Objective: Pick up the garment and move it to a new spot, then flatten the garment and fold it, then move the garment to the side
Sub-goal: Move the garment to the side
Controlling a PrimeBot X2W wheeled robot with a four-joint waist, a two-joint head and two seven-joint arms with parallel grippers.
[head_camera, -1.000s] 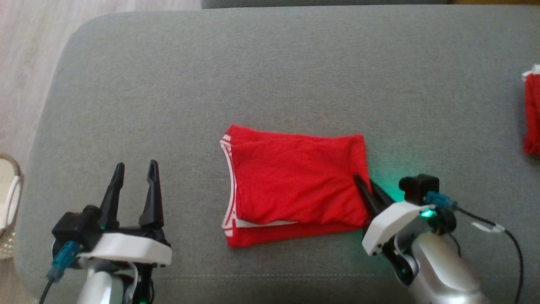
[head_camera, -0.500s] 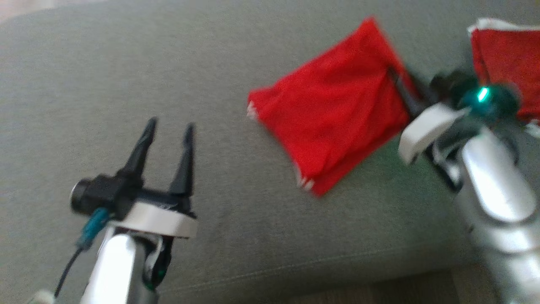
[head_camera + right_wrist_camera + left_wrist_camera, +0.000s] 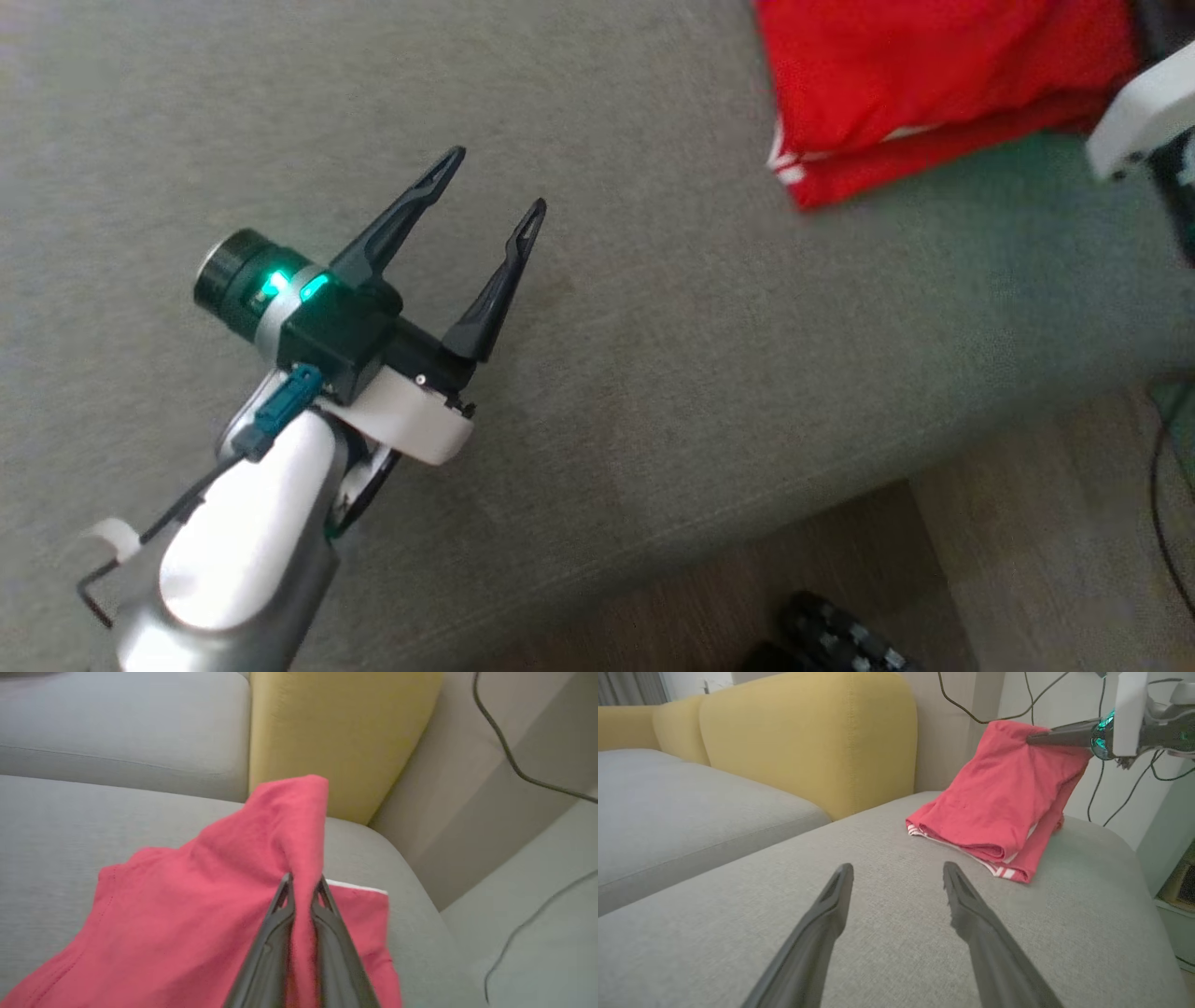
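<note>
The garment (image 3: 999, 807) is a folded red piece with white striped trim, lying near the right end of the grey sofa cushion (image 3: 878, 952). My right gripper (image 3: 302, 884) is shut on its far edge and holds that edge raised, so the cloth slopes down to the cushion. The same grip shows from the side in the left wrist view, right gripper (image 3: 1036, 739) pinching the top corner. In the head view the garment (image 3: 934, 84) sits at the upper right. My left gripper (image 3: 495, 182) hovers open over bare cushion, well short of the garment, with nothing between its fingers (image 3: 831, 905).
A yellow backrest (image 3: 808, 742) and a second grey seat (image 3: 668, 802) stand behind the cushion. Cables (image 3: 1101, 793) hang by the wall at the right. More red cloth with a white edge (image 3: 359, 896) lies just past the right fingers. Wooden floor (image 3: 1027, 560) borders the cushion's front edge.
The head camera has swung, shifting the whole picture. My right gripper, still shut on the garment's edge, has drawn it toward the cushion's right end and lifted that edge. The left gripper stays open.
</note>
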